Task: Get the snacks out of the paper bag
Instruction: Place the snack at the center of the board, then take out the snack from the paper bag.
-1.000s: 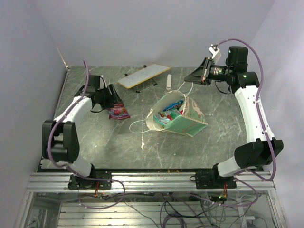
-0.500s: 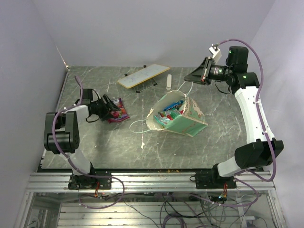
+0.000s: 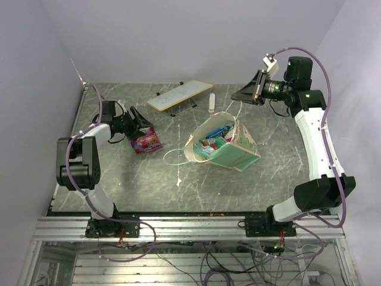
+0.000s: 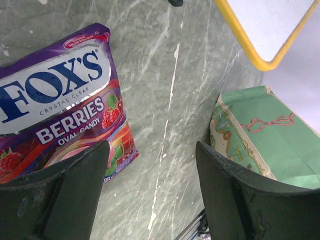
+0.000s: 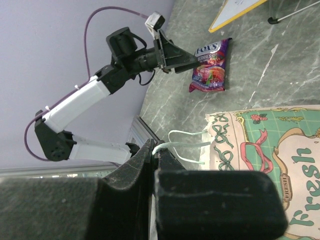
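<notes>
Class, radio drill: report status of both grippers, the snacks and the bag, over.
Left gripper open over purple packet, flat on table. Right gripper shut on bag handle. More packets in bag. Nothing in the way.

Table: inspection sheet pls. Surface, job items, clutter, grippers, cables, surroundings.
Surface: grey marbled table.
Job's things: bag tipped, mouth open, packets inside; purple packet out on the table.
Clutter: white board on black legs; white oblong.
Grippers: left gripper open, empty, over purple packet; right gripper shut on handle.
Cables: purple cables along arms; loose wires below frame.
Surroundings: plain walls; metal frame.
</notes>
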`<act>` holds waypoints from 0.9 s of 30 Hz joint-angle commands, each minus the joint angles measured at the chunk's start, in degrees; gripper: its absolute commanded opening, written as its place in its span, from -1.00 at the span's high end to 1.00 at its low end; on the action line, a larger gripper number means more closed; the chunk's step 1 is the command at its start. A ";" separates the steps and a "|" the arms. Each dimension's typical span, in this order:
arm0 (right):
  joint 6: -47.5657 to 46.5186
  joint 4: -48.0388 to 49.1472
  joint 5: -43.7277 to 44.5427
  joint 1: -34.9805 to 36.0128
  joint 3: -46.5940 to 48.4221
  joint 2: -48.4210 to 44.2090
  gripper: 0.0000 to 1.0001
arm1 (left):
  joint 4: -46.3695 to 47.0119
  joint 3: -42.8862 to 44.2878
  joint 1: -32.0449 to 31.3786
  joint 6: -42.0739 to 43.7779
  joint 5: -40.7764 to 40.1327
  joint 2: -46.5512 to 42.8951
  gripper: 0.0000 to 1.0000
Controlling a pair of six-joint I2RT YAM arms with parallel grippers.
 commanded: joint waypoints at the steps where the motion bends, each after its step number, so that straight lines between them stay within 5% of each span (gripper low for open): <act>1: -0.28 -0.12 -0.29 0.04 1.15 -0.19 1.00 | -0.53 -1.73 -1.16 -0.79 0.23 -1.14 -0.60; 11: -4.62 -2.25 -0.60 1.60 -5.26 -2.70 1.00 | -4.41 -12.36 0.03 3.02 -4.45 -4.43 -0.57; 18: -16.41 -10.94 -0.88 4.60 -5.36 -2.43 1.00 | -17.87 -6.49 -2.44 3.53 -11.52 -22.54 -0.60; 27: -9.96 -2.52 -6.96 6.57 -6.15 -3.05 1.00 | -20.92 -7.04 -22.36 -8.44 -17.38 -42.12 -0.54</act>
